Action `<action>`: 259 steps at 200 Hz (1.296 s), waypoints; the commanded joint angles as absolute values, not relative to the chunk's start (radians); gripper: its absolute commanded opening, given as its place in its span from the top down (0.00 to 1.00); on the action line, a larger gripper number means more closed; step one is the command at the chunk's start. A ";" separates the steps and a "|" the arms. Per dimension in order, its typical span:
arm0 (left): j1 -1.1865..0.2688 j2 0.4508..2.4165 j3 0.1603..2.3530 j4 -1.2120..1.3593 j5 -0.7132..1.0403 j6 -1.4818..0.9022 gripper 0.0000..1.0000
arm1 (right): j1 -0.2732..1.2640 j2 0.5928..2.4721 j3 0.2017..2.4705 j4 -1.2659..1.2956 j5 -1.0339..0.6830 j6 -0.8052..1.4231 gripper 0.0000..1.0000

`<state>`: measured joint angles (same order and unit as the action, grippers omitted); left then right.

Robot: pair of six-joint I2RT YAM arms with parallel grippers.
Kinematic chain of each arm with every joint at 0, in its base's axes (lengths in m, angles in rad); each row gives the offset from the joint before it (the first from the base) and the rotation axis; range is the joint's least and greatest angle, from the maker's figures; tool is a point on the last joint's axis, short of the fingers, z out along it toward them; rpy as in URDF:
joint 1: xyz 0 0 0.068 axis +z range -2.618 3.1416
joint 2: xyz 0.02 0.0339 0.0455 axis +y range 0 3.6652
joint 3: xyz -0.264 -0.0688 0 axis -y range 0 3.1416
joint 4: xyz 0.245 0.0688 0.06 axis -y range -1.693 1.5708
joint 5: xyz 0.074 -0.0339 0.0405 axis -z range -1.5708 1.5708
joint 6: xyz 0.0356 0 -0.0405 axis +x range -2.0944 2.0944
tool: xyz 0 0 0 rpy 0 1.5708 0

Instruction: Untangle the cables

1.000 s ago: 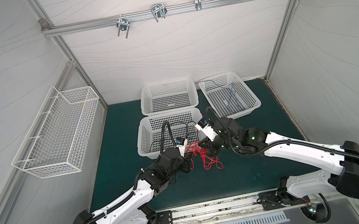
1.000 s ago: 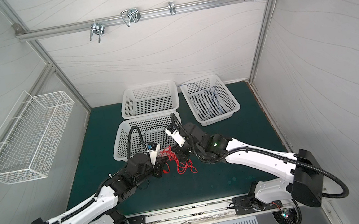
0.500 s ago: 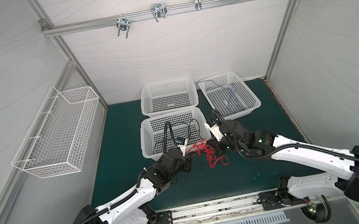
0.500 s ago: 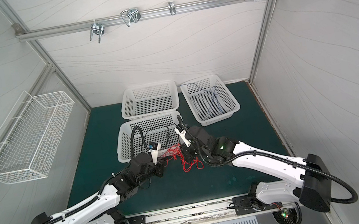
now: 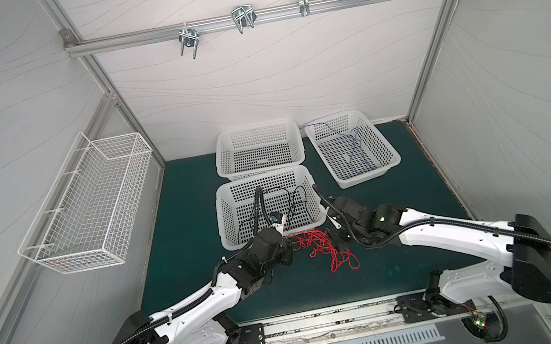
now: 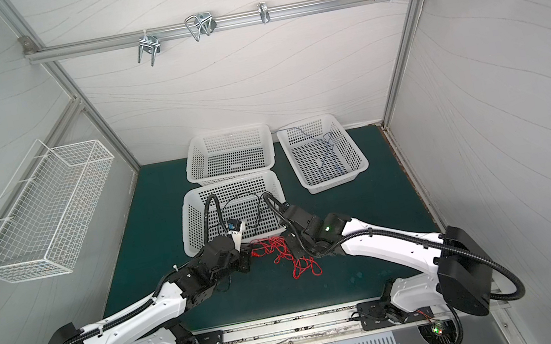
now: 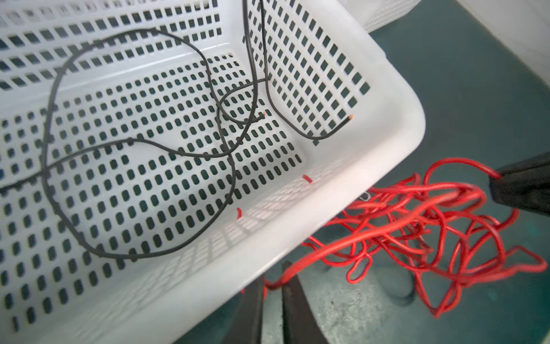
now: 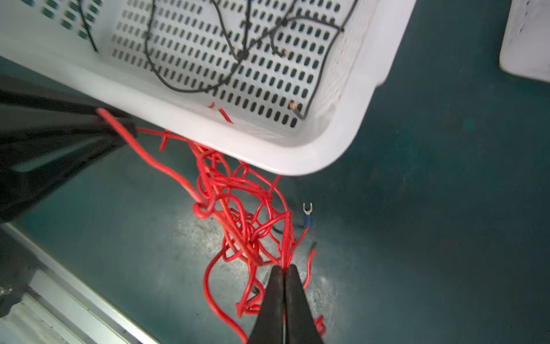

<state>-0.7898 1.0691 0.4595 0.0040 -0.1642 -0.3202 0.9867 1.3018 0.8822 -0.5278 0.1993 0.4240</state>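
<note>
Right wrist view: right gripper (image 8: 284,268) pinches tangled thin red cables (image 8: 247,226); left gripper (image 7: 273,280) stands narrowly parted around one strand. White perforated plastic basket (image 8: 297,160) sits just beside the tangle.

- The tangle of cables (image 5: 317,246) lies on the tabletop (image 5: 185,257) between my left claw (image 5: 289,246) and right claw (image 5: 337,242).
- Just behind it sits the near basket (image 5: 220,213), loose cables (image 5: 281,189) inside.
- Behind that, the far basket (image 5: 220,159); right of both, the side basket (image 5: 368,175), thin cables (image 5: 355,136) inside.
</note>
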 commanded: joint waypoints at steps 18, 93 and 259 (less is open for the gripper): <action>-0.788 1.056 0.516 0.001 -0.204 -0.322 0.68 | 0.976 1.351 0.873 -0.682 0.281 0.510 1.00; -0.788 0.966 0.503 -0.020 -0.038 -0.247 0.59 | 0.968 1.125 0.887 -0.607 0.242 0.380 1.00; -0.806 0.986 0.505 0.101 0.018 -0.134 0.34 | 0.969 0.920 0.951 -0.537 0.068 0.148 1.00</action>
<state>-0.7948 0.9340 0.4580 0.0357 0.0185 -0.1520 0.9730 0.9588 0.9169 -0.5663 0.0696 0.1799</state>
